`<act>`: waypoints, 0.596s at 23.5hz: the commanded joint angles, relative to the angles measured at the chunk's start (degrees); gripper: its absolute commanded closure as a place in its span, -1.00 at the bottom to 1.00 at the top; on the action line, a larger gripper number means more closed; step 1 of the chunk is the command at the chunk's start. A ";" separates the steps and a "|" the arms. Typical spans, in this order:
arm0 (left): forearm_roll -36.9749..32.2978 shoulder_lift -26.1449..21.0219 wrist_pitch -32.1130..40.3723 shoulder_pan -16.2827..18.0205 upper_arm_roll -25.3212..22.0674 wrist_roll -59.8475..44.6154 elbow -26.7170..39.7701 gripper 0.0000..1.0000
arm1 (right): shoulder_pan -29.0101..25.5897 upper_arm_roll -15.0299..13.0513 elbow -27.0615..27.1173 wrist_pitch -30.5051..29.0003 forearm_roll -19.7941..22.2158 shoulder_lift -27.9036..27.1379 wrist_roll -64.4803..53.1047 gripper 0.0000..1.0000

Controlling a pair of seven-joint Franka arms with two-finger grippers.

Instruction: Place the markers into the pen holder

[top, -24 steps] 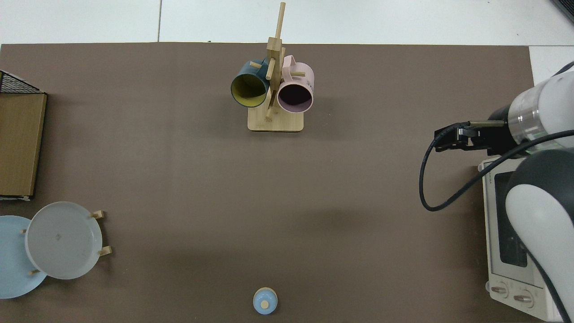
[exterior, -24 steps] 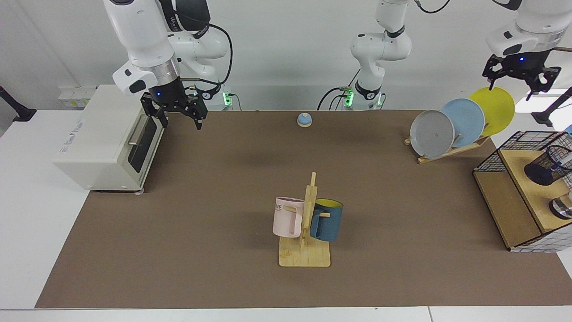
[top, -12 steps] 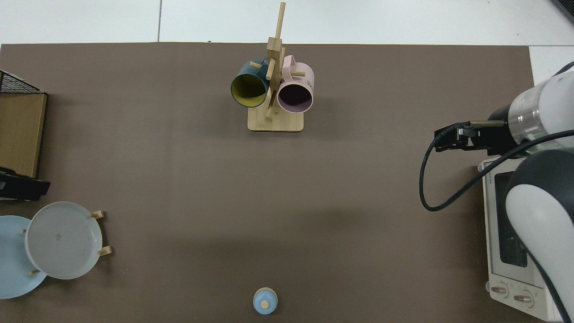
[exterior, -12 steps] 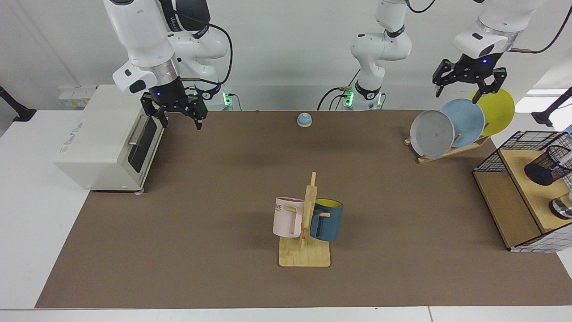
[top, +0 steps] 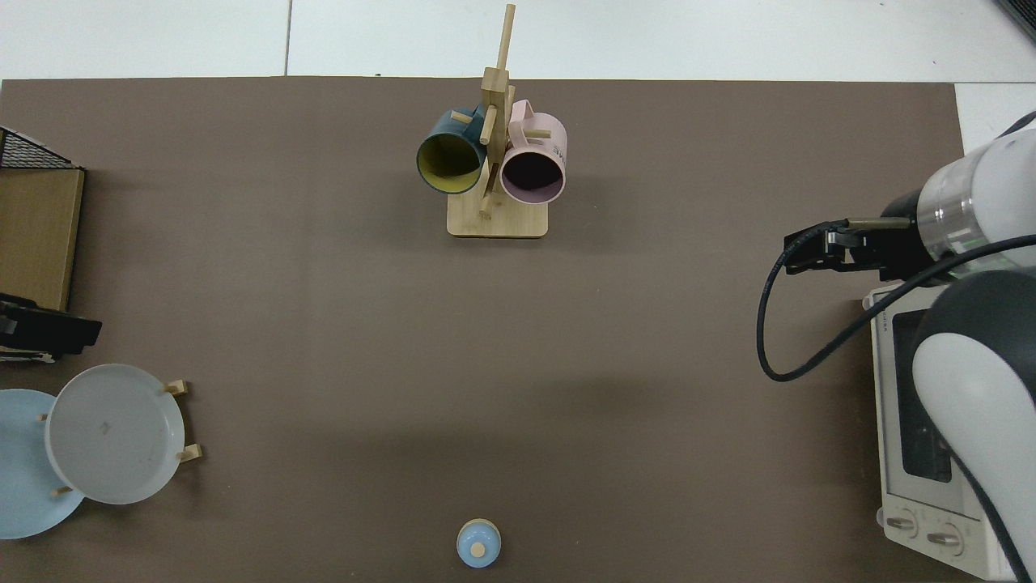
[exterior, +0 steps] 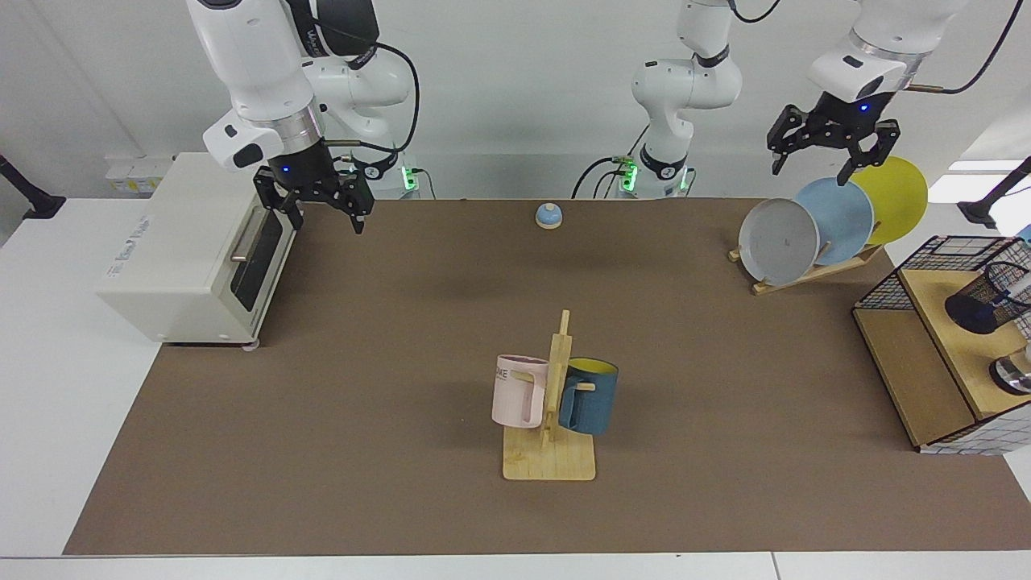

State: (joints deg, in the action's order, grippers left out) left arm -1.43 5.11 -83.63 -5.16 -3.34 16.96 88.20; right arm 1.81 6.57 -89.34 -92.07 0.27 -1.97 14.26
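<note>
The pen holder [exterior: 984,304], a small black mesh cup, stands on the wooden shelf [exterior: 926,379] at the facing view's right edge. A slim white marker [exterior: 1020,285] shows inside its mesh, cut off by the frame edge. My left gripper [exterior: 826,153] hangs open and empty above the plate rack, well away from the holder. In the top view only a black part of the left gripper [top: 44,334] shows at the left edge. My right gripper [exterior: 320,211] waits open beside the toaster oven, and the top view shows the right gripper [top: 801,249] from above.
A white toaster oven [exterior: 185,250] sits at the facing view's left. A mug tree [exterior: 552,403] with a pink and a blue mug stands mid-table. Grey, blue and yellow plates lean in a rack [exterior: 830,221]. A blue bell [exterior: 548,215], a wire basket [exterior: 942,266] and a metal cup [exterior: 1013,374] are also here.
My left gripper has moved away from the shelf side, level toward the table's middle, and now hangs over the plates. It has entered the top view's left edge. The right arm has not moved.
</note>
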 commanded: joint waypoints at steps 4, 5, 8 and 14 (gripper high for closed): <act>1.25 -5.02 4.18 1.03 0.62 -0.61 -8.49 -1.00 | -0.76 0.64 -1.36 -1.10 -0.09 1.00 0.95 -1.00; 1.16 -5.02 4.18 1.03 0.62 -0.61 -8.49 -1.00 | -0.76 0.64 -1.36 -1.10 -0.09 1.00 0.95 -1.00; 1.34 -5.02 4.09 1.03 0.71 -0.61 -8.49 -1.00 | -0.76 0.64 -1.36 -1.10 -0.09 1.00 0.95 -0.99; 1.07 -4.93 3.39 0.85 0.53 -0.52 -8.22 -1.00 | -0.76 0.64 -1.36 -1.10 -0.09 1.00 0.95 -1.00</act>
State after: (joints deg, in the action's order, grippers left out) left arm -1.12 1.03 -81.19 -5.00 -3.19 16.89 81.90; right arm 1.81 6.57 -89.34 -92.07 0.27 -1.97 14.26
